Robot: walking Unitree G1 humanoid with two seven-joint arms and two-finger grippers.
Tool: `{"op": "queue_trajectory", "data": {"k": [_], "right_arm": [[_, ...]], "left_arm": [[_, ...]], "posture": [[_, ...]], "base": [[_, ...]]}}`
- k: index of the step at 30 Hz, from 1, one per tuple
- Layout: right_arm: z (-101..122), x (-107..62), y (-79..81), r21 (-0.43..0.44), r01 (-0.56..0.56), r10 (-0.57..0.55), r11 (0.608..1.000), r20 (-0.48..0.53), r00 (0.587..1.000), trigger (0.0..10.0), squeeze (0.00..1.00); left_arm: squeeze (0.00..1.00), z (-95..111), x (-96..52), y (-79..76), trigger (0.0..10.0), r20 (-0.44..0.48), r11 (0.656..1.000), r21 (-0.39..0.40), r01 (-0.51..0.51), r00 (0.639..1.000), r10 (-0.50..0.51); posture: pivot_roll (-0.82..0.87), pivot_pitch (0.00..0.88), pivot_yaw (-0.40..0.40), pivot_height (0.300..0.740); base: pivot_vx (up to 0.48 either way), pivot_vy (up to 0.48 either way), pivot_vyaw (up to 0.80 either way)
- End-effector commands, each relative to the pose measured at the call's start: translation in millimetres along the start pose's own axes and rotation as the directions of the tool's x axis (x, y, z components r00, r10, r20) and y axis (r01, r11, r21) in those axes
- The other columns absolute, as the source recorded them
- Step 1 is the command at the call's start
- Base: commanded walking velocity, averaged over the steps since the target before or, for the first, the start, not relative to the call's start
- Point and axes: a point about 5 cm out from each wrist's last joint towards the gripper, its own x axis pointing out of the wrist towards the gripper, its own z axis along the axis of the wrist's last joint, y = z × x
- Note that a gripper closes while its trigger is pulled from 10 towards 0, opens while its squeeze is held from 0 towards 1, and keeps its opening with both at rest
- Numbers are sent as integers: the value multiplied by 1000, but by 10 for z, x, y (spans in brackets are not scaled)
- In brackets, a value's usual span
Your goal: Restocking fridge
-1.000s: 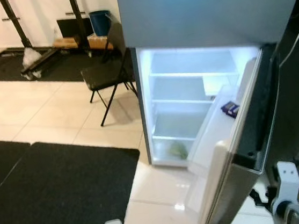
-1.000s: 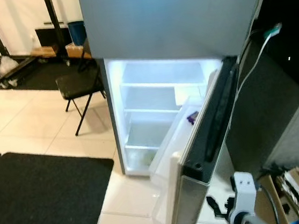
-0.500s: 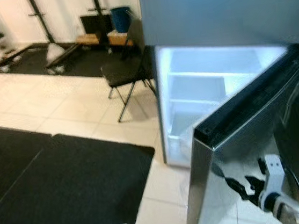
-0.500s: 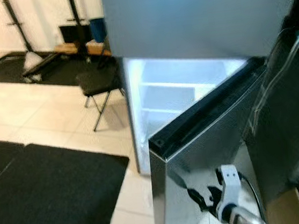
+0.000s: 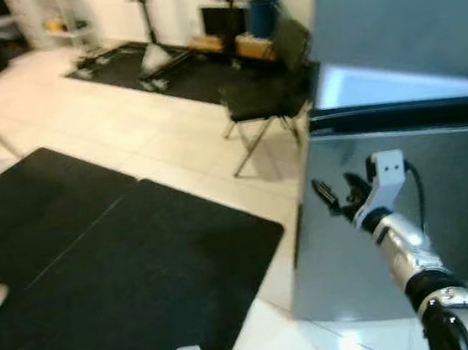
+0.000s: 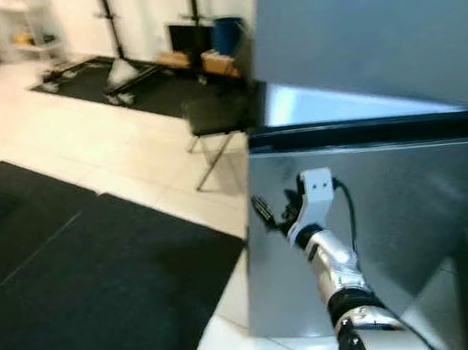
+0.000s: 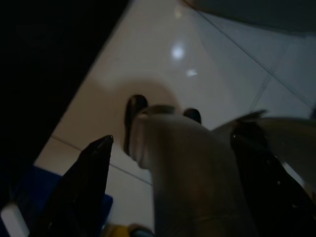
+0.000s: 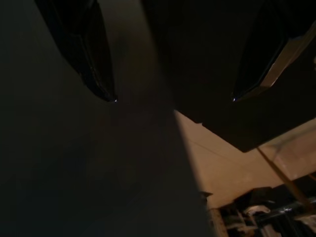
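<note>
Pale tiles and black mats surround the fridge [image 5: 387, 31]; from the head, its door [image 5: 407, 206] has swung nearly shut, right gripper [image 5: 336, 198] pushing it. Right wrist: jaws wide against steel. Left wrist: left gripper [image 7: 170, 163] hangs open, idle.

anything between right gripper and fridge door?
Nothing. In the left eye view the right gripper sits against the fridge door, fingers open; the right wrist view shows bare door surface between them.
</note>
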Motion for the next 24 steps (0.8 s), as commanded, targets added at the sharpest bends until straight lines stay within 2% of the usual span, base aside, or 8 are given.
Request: {"op": "queue_trajectory", "data": {"k": [1, 6, 8, 10, 12, 16, 17, 24], "right_arm": [[-376, -209, -108, -36, 34, -40, 999, -195, 980, 10000, 0], [-949, -711, -300, -158, 64, -133, 985, -481, 867, 10000, 0], [-1320, -1185, -428, -221, 114, -232, 969, -639, 733, 10000, 0], [-1320, -1185, -428, -221, 114, -232, 969, -639, 733, 10000, 0], [-1639, -1730, -493, -273, 159, -313, 949, -753, 579, 10000, 0], [-1766, -1996, -499, -286, 188, -342, 940, -794, 503, 10000, 0], [-1919, -2382, -482, -306, 231, -376, 924, -839, 392, 10000, 0], [-1959, -2515, -473, -310, 245, -384, 918, -846, 370, 10000, 0]], "left_arm": [[0, -69, 1, -28, 10000, -28, 1000, 4, 2, 1000, -2], [0, -97, -4, -30, 10000, -34, 1000, 2, -1, 999, 1], [0, -121, -10, -27, 10000, -41, 1000, 1, -3, 999, 3], [0, -121, -10, -27, 10000, -41, 1000, 1, -3, 999, 3], [0, -127, -13, -22, 10000, -43, 1000, 3, -5, 999, 5], [0, -124, -13, -18, 10000, -42, 1000, 5, -8, 999, 8], [0, -104, -10, -12, 10000, -38, 1000, 9, -13, 999, 13], [0, -74, -11, 2, 10000, -32, 1000, 20, -10, 999, 11]], "posture": [[-17, 0, -50, 740], [-19, 0, -53, 740], [-21, 0, -53, 740], [-21, 0, -53, 740], [-19, 0, -51, 740], [-18, 0, -49, 740], [-11, 0, -51, 740], [-24, 0, -43, 740]], "base": [[0, 0, 0], [0, 0, 0], [0, 0, 0], [0, 0, 0], [0, 0, 0], [0, 0, 0], [0, 0, 0], [0, 0, 0]]}}
